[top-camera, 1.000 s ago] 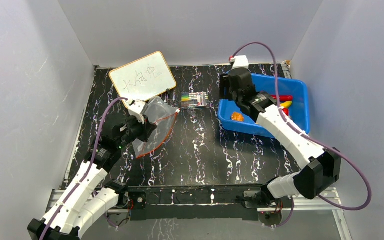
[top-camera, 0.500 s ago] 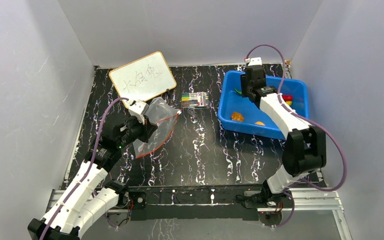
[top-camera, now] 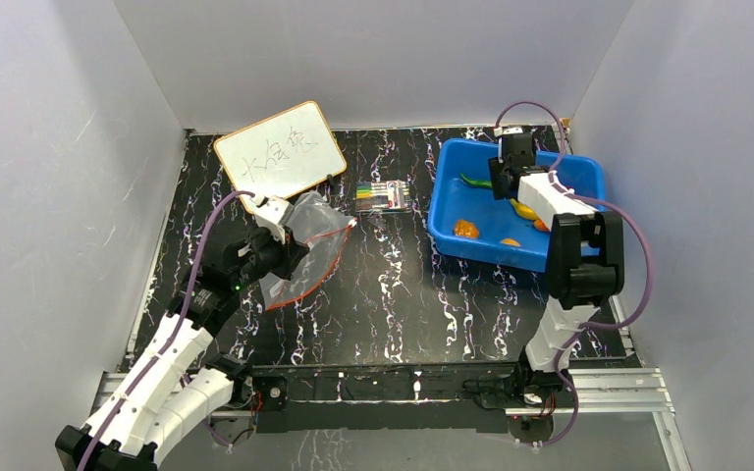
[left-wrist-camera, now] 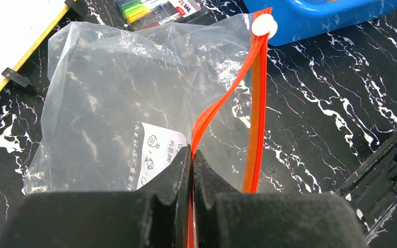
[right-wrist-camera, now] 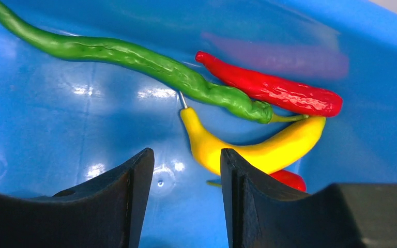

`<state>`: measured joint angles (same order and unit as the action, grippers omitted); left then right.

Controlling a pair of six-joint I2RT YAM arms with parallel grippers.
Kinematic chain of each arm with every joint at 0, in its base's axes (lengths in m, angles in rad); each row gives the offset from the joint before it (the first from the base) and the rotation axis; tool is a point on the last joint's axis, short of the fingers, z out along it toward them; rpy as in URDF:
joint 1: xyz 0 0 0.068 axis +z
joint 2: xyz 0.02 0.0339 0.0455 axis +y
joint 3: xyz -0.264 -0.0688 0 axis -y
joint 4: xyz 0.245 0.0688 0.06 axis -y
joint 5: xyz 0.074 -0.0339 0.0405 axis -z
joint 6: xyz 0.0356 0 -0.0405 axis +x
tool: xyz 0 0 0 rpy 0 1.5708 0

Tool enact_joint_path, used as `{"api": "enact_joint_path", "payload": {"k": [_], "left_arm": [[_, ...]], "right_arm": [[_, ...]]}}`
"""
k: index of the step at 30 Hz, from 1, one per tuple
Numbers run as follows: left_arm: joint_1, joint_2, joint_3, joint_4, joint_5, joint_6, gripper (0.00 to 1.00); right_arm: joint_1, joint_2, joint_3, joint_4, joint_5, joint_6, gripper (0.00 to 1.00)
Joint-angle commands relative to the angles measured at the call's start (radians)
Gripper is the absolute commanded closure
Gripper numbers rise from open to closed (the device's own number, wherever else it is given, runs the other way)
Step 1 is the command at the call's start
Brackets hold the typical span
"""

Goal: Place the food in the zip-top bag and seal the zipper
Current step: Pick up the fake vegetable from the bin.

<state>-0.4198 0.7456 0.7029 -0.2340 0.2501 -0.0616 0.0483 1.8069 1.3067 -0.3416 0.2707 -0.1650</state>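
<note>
The zip-top bag (top-camera: pixel 304 250) (left-wrist-camera: pixel 113 98) lies clear and crumpled on the left of the table. Its mouth gapes along the orange-red zipper (left-wrist-camera: pixel 254 103), which has a white slider (left-wrist-camera: pixel 264 25) at the far end. My left gripper (left-wrist-camera: pixel 191 155) (top-camera: pixel 273 253) is shut on one zipper strip. The food lies in the blue tub: green pepper (right-wrist-camera: pixel 134 59), red chili (right-wrist-camera: pixel 274 90), yellow chili (right-wrist-camera: pixel 258 150), and an orange fruit (top-camera: pixel 466 229). My right gripper (right-wrist-camera: pixel 186 160) (top-camera: pixel 507 177) hangs open inside the tub. Tub floor and one end of the yellow chili show between its fingers, and the chili runs on behind the right finger.
The blue tub (top-camera: pixel 444 218) stands at the back right. A pack of coloured markers (top-camera: pixel 385 194) lies between tub and bag. A whiteboard (top-camera: pixel 280 152) leans at the back left, just behind the bag. Grey walls close in three sides.
My right arm has swung from the tub's left side to its middle, down over the peppers, and its jaws have narrowed a little. The left gripper still holds the bag.
</note>
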Motion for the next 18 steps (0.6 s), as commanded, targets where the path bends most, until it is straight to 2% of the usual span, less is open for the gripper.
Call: {"api": "enact_joint_path", "payload": {"k": [1, 12, 18], "left_arm": [[0.001, 0.003, -0.001, 0.008, -0.009, 0.015, 1.00], [0.001, -0.008, -0.006, 0.005, -0.046, 0.030, 1.00], [0.001, -0.010, -0.006, -0.001, -0.063, 0.041, 1.00]], "right_arm": [[-0.017, 0.056, 0.069, 0.060, -0.004, -0.066, 0.51], [-0.041, 0.128, 0.067, 0.171, -0.103, -0.196, 0.50], [-0.072, 0.160, 0.076, 0.202, -0.096, -0.234, 0.52]]}}
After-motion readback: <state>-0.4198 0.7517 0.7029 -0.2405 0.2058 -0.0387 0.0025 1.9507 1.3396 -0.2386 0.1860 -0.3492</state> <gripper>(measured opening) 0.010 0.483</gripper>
